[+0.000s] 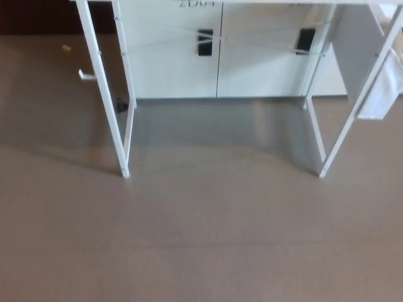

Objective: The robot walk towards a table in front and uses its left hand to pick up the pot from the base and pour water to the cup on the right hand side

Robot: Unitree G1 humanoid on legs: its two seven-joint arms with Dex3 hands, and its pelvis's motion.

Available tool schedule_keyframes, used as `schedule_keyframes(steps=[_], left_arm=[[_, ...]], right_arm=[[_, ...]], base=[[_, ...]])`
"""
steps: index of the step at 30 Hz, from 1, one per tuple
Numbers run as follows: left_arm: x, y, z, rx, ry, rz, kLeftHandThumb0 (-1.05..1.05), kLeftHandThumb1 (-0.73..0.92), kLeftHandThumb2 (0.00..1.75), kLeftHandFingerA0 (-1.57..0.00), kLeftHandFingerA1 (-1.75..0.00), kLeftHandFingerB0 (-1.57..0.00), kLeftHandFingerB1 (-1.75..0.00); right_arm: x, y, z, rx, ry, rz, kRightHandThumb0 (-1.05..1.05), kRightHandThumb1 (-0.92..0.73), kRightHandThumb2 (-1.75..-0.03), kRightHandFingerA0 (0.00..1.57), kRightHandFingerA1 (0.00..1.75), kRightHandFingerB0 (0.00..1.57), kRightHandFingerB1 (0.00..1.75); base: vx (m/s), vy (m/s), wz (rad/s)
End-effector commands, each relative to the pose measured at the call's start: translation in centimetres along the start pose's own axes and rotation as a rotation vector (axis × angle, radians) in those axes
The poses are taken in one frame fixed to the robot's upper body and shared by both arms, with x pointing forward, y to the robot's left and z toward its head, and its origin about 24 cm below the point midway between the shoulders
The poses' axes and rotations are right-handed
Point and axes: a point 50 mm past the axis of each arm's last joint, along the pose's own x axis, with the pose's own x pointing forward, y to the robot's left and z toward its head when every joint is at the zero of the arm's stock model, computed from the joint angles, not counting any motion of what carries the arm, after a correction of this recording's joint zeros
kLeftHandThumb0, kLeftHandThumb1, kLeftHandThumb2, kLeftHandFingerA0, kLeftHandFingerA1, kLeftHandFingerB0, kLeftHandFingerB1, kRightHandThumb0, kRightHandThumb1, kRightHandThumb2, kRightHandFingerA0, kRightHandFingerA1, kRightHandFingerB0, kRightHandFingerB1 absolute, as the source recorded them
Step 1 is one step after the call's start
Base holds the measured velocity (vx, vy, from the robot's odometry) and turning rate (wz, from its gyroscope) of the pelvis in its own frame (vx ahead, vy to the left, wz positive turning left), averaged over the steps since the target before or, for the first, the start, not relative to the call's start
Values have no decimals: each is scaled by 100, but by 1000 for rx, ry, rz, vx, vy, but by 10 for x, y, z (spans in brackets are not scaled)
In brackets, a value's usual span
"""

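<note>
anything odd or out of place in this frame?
Mostly not: bare floor, white table legs upright. Only a small yellowish scrap lies on the floor far left. Pot, cup and both hands are out of view.

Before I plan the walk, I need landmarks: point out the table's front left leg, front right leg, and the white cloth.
front left leg (104, 100), head view, mid-shaft
front right leg (352, 116), head view, mid-shaft
white cloth (383, 94), head view, centre of hanging part

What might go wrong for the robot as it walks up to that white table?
Its feet may clip the white table legs, which stand right in its path. The white cloth hanging at the right could snag an arm. The tabletop is out of view, so neither pot nor cup shows yet and it might misjudge where to stop.
</note>
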Motion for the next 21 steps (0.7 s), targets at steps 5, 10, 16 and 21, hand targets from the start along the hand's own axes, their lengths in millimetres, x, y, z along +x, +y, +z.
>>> schedule_keyframes(steps=[5, 10, 16, 21], left_arm=[[2, 5, 6, 8, -23, 13, -3, 31, 48, -69, -49, -57, -44], [3, 5, 8, 31, -23, 15, -1, 31, 48, -71, -49, -59, -45], [3, 5, 7, 51, -12, 17, -3, 32, 49, -72, -49, -59, -44], [4, 5, 6, 63, 1, 19, -7, 30, 48, -75, -49, -59, -44]], right_arm=[[1, -4, 2, -18, 1, -25, -58, -69, -62, 31, 53, 15, 32], [1, -1, 1, -13, -2, -25, -56, -67, -60, 30, 52, 16, 31], [1, -1, 0, -16, 16, -23, -57, -67, -60, 30, 51, 15, 32], [1, -1, -1, -33, 28, -22, -57, -69, -63, 31, 49, 16, 32]], base=[[246, 25, 10], [348, -112, 30], [358, -93, 14], [300, 101, -17]])
